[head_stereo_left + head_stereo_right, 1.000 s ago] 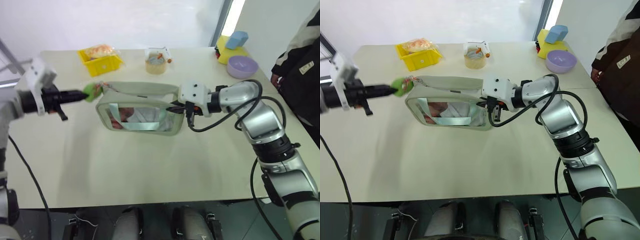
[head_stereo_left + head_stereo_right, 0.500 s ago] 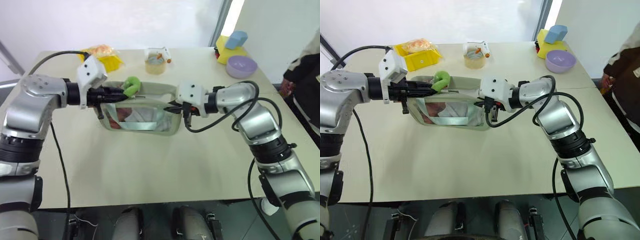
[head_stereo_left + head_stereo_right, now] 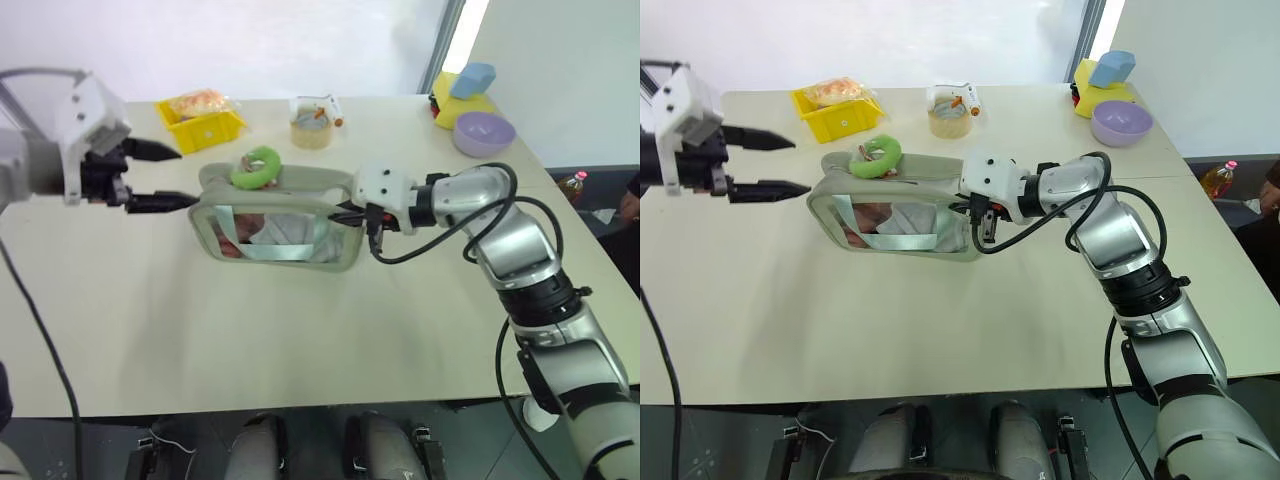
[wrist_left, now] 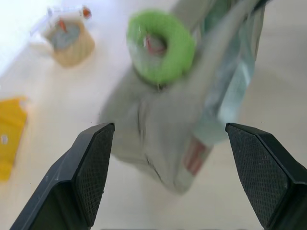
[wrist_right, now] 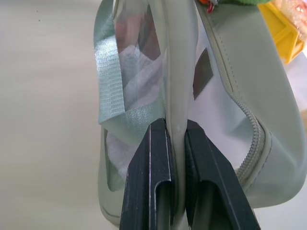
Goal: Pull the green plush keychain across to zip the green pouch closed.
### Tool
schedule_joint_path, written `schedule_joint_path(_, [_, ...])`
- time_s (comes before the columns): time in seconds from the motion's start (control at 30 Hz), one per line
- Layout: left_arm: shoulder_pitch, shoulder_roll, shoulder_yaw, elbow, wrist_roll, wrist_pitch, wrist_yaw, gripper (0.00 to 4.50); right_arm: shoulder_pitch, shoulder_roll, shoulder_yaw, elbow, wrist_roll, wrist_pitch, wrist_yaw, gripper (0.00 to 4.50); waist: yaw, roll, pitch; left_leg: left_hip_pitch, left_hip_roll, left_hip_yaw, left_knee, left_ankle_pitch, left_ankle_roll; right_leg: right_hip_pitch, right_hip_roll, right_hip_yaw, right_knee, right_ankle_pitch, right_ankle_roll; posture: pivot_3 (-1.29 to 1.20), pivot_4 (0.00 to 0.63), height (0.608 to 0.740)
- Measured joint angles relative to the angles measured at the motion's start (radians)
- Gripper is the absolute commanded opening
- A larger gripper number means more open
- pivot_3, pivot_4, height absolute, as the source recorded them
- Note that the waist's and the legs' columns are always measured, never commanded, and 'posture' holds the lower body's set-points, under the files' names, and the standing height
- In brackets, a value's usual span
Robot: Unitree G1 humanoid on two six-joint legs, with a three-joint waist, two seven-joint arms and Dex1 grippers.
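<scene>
The grey-green pouch (image 3: pixel 275 222) stands on its edge mid-table, its clear window facing me. The green plush keychain (image 3: pixel 255 167) rests on the pouch's top edge near its left end, with nothing holding it. My left gripper (image 3: pixel 188 177) hovers just left of the pouch, open, with nothing between its fingers; in the left wrist view the keychain (image 4: pixel 160 45) and pouch (image 4: pixel 177 120) lie ahead of the spread fingertips (image 4: pixel 93 158). My right gripper (image 3: pixel 350 213) is shut on the pouch's right end, its fingers (image 5: pixel 156 163) clamped over the fabric rim.
At the back stand a yellow bin (image 3: pixel 200 122) with a packet and a tan roll (image 3: pixel 312 128). A purple bowl (image 3: pixel 484 132) and a yellow and blue object (image 3: pixel 465 88) sit back right. A bottle (image 3: pixel 575 185) and a person's hand (image 3: pixel 630 205) show beyond the right edge.
My left gripper carried the keychain right along the pouch's top, then opened, let it go and drew back left. The person at the right stepped away. The right gripper kept its hold.
</scene>
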Motion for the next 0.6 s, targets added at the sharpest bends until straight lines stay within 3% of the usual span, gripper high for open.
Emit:
schedule_joint_path(0.17, [0.079, -0.077, -0.019, 0.011, 0.053, -0.077, 0.068, 3.94, -0.015, 0.009, 0.002, 0.025, 0.0, -0.009, 0.009, 0.0, 0.001, -0.001, 0.0, -0.001, 0.0, 0.0, 0.0, 0.0, 0.0, 0.0, 0.0, 0.0, 0.0, 0.0, 0.0, 0.0, 0.15, 0.739])
schedule_joint_path(0.27, [0.068, -0.145, -0.041, 0.089, 0.108, -0.157, 0.121, 3.05, -0.021, 0.013, 0.005, 0.033, 0.0, -0.013, 0.017, 0.0, 0.001, 0.0, 0.0, 0.0, 0.0, 0.0, 0.0, 0.0, 0.0, 0.0, 0.0, 0.0, 0.0, 0.0, 0.0, 0.0, 0.15, 0.739])
schedule_joint_path(0.47, [0.06, -0.176, -0.054, 0.127, 0.11, -0.171, 0.104, 0.03, -0.022, 0.014, 0.005, 0.032, -0.001, -0.01, 0.019, 0.0, -0.002, -0.001, 0.0, -0.001, 0.0, 0.0, 0.0, 0.0, 0.0, -0.001, 0.0, 0.0, 0.0, 0.0, 0.0, 0.0, 0.15, 0.739])
schedule_joint_path(0.6, [0.06, -0.175, -0.054, 0.124, 0.116, -0.172, 0.095, 0.03, -0.024, 0.017, 0.002, 0.03, 0.005, 0.012, 0.018, 0.0, -0.001, -0.001, 0.0, -0.001, 0.0, 0.0, 0.0, 0.0, 0.0, -0.001, 0.0, 0.0, 0.0, 0.0, 0.0, 0.0, 0.15, 0.739])
